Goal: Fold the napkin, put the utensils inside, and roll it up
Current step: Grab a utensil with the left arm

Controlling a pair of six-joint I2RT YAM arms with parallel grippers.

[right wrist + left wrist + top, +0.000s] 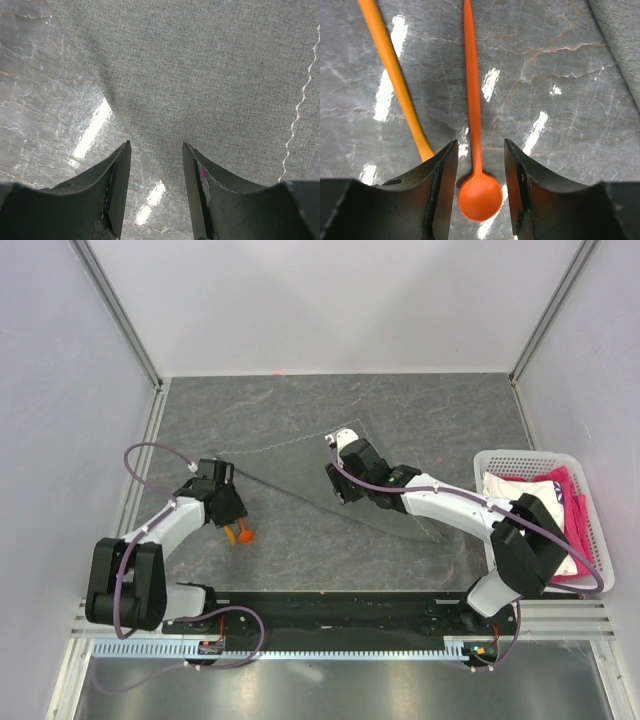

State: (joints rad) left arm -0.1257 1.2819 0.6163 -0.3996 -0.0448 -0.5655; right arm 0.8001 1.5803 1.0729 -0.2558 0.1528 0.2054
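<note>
Left gripper (pixel 480 142): jaws apart, straddling the handle just above the round bowl of a smooth orange spoon (pixel 479 197); second utensil (pixel 395 80) alongside. Right gripper (pixel 156 143): jaws apart over woven grey napkin (pixel 210 75).

Top view: utensils (pixel 241 534) mostly hidden under left gripper (pixel 232 520); only orange ends show, one a round spoon bowl. Left wrist view: both handles run off top edge, one near end behind a finger (pixel 440 192). Right arm (pixel 440 498) covers part of napkin (pixel 290 475).

Utensils (pixel 241 534) lie on the table (pixel 420 405) left of the napkin (pixel 295 465) (basket (pixel 540 455) far right).
</note>
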